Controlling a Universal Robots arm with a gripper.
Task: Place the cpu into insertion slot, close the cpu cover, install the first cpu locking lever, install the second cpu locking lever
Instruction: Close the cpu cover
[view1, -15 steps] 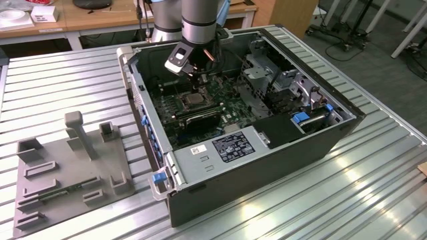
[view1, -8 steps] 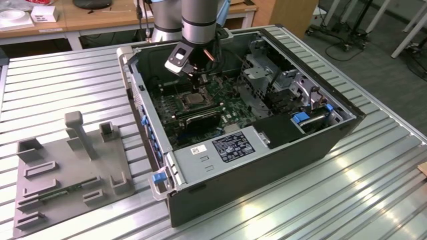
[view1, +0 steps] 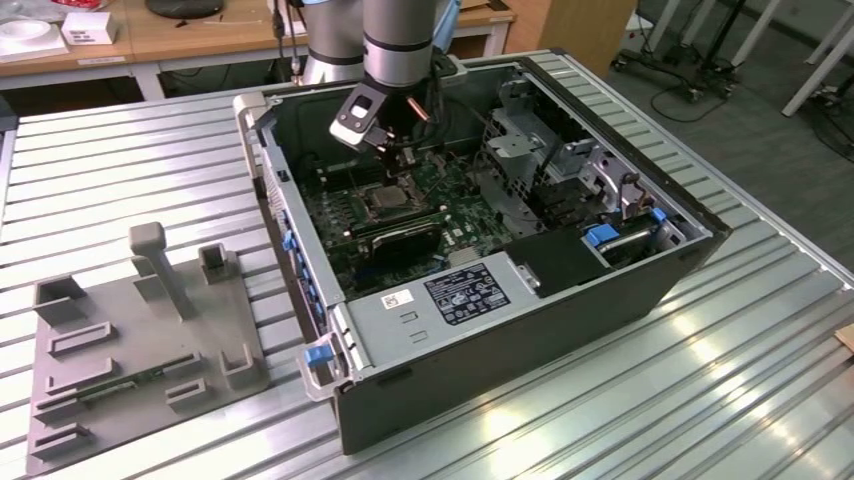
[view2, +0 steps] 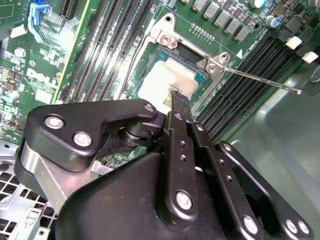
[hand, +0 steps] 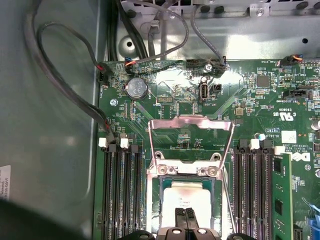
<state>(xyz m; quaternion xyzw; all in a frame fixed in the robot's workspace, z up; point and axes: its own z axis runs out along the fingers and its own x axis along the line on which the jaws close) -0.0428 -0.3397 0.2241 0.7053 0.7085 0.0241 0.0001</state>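
Exterior view: an open computer case (view1: 534, 300) lies on a ribbed metal table (view1: 747, 380), and the arm reaches down into it with the gripper (view1: 395, 152) over the middle of the green board (view1: 441, 210); a grey holder plate (view1: 134, 340) sits near the table's edge at the exterior view's left. In both wrist views the cpu (hand: 187, 196) (view2: 167, 80) lies flat inside the insertion slot (hand: 216, 200), between two banks of long black memory slots (hand: 122, 190). The gripper's (hand: 185, 214) two fingers are pressed together with nothing between them, their tips touching the top of the cpu near one edge. The cpu cover (hand: 192, 120) stands swung open on its hinge, away from the slot. In the second wrist view a thin locking lever (view2: 260, 79) sticks out from the slot's corner, raised over the memory slots
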